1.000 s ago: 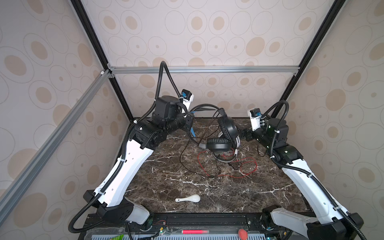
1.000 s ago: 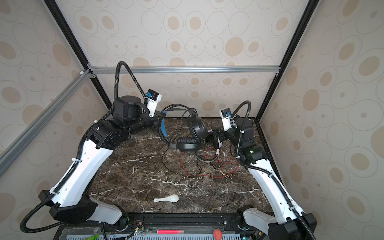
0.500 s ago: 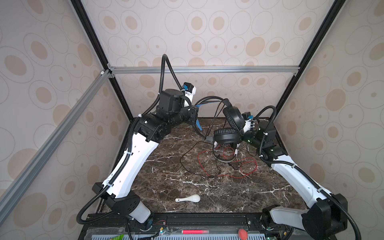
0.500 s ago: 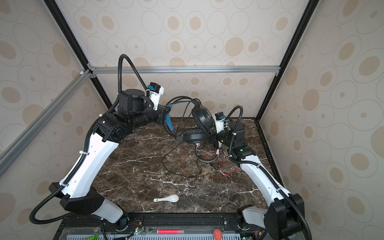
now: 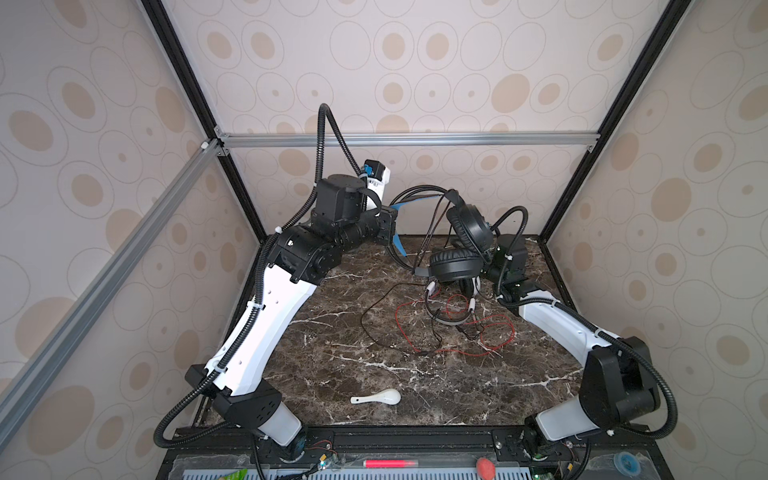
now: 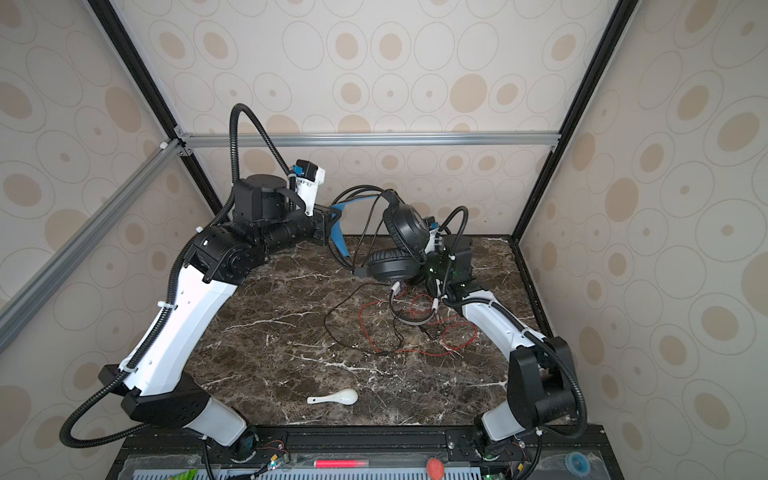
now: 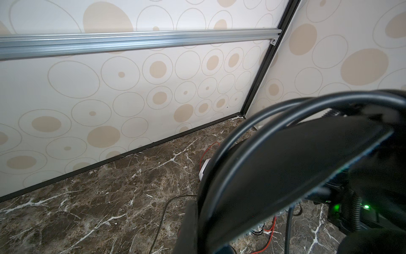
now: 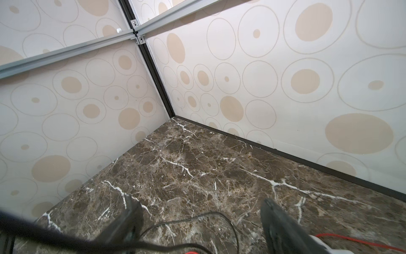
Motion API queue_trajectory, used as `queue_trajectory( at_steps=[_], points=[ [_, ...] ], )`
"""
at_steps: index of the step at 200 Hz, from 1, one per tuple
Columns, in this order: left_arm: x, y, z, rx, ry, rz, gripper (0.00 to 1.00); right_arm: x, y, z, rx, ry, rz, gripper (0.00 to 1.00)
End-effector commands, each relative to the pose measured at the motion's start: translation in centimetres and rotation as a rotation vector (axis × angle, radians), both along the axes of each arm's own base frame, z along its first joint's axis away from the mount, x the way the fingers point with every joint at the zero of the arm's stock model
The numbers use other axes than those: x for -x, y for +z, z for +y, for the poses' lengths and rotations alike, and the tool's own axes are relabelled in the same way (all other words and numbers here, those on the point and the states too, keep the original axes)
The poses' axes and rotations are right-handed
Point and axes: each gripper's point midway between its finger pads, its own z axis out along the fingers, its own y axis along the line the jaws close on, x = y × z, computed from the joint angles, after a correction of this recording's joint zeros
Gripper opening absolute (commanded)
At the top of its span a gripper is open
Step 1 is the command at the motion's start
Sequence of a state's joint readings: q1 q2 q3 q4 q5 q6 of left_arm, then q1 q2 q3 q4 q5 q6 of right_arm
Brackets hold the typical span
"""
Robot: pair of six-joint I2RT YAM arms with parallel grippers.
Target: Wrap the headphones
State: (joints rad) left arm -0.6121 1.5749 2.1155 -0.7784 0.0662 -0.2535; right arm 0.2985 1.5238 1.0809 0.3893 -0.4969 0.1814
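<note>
Your left pincer [image 5: 394, 223] is pressed together on the black headset [image 5: 455, 264], pinching the band where the blue inner strip shows, up at the back of the worktop [image 5: 332, 357]. The headset hangs clear of the surface in both top views. One ear cup stands upright and higher, and the other sits lower with its pad turned up toward the other cup. Its thin black cord [image 5: 374, 309] drops from the cups and loops loosely across the marble toward the middle. In the left wrist view the dark headband [image 7: 285, 167] fills the frame close to the lens.

Your right pincer [image 8: 202, 222] is spread wide. In its wrist view nothing sits between the fingers [image 8: 279, 226]; only a stretch of black cord lies on the stone beneath them. From above, that pincer is tucked behind the black ear cups, so you can't see it there.

The white headset [image 5: 451, 321] lies on the worktop right under the hanging cups; whether they touch it, I can't tell. Its red cord [image 5: 496, 334] sprawls in loose loops beside it, crossing the black one. A small white spoon [image 5: 380, 398] rests near the front edge, well apart from all of it.
</note>
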Motion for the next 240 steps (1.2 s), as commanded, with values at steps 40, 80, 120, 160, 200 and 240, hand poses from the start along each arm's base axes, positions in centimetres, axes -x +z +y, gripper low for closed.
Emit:
queue_trajectory(
  at_steps=[40, 80, 120, 160, 200, 240],
  points=[
    [-0.3, 5.8, 0.2, 0.195, 0.007, -0.106, 0.0, -2.7, -2.5, 2.7, -0.054, 0.022, 0.029, 0.81],
    [-0.5, 5.9, 0.4, 0.214, 0.012, -0.1, 0.0, -4.5, -4.4, 3.7, -0.069, 0.006, 0.069, 0.75],
    [-0.7, 6.3, 1.9, 0.275, 0.023, -0.103, 0.0, -6.0, -5.9, 4.9, -0.096, -0.004, 0.096, 0.7],
    [-0.8, 6.9, 2.5, 0.301, 0.027, -0.109, 0.0, -6.9, -8.0, 5.5, -0.094, -0.011, 0.13, 0.65],
    [-0.8, 7.0, 2.9, 0.317, 0.027, -0.105, 0.0, -7.1, -8.5, 6.5, -0.11, 0.015, 0.139, 0.4],
    [-1.0, 7.1, 3.5, 0.33, 0.034, -0.105, 0.0, -6.6, -7.9, 6.7, -0.115, 0.026, 0.13, 0.31]
  ],
)
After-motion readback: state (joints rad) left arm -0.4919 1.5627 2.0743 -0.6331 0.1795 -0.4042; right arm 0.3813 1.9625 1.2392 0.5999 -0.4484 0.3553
